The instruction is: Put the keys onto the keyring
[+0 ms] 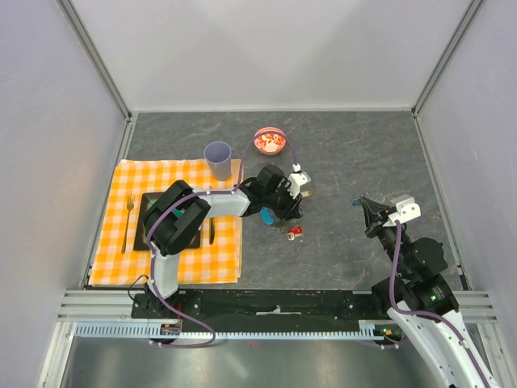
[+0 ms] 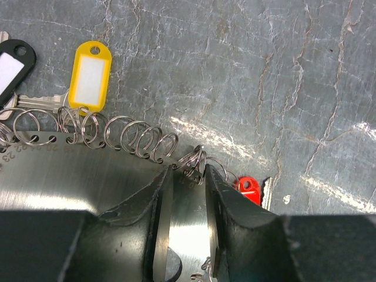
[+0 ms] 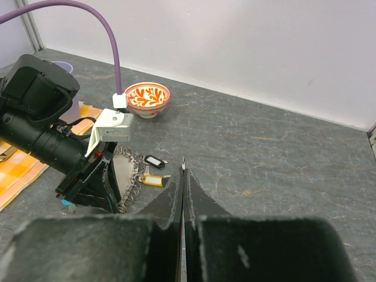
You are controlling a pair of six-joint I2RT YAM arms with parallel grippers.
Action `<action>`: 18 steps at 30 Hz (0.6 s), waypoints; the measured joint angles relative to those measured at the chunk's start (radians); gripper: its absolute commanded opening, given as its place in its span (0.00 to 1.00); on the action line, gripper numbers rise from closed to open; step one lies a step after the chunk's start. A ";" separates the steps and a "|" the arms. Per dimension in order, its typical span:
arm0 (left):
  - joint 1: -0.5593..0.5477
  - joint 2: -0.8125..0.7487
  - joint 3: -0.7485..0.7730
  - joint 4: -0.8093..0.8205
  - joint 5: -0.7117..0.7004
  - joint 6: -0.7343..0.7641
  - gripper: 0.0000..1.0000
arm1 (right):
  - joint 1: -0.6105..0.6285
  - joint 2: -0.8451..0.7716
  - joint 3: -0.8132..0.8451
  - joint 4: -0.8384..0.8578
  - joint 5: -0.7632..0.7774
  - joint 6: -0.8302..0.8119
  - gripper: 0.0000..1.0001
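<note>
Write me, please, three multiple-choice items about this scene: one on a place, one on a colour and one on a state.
1. Where does the red-and-white bowl stand?
A. on the checked cloth
B. on the bare table
C. in a gripper

2. What colour is the key tag lying beside the black tag?
A. green
B. purple
C. yellow

3. How is the right gripper?
A. shut and empty
B. wide open
C. shut on a key

Answers:
1. B, grey tabletop shows all around the bowl.
2. C, the left wrist view shows it yellow, next to the black one.
3. C, its fingers are shut with a key between them.
</note>
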 measured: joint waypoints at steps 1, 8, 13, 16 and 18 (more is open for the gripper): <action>0.000 0.000 0.000 0.000 0.001 -0.001 0.35 | 0.000 0.000 0.000 0.000 0.000 0.000 0.00; 0.000 0.000 0.000 -0.002 0.001 -0.003 0.36 | 0.000 0.000 0.000 0.000 0.000 0.000 0.00; 0.000 0.000 0.000 -0.008 0.001 -0.003 0.36 | 0.000 0.000 0.000 0.000 0.000 0.000 0.00; 0.000 0.000 -0.001 -0.011 0.000 -0.003 0.29 | 0.000 0.000 0.000 0.000 0.000 0.000 0.00; 0.000 0.000 -0.004 -0.009 -0.003 -0.003 0.20 | 0.000 0.000 0.000 0.000 0.000 0.000 0.00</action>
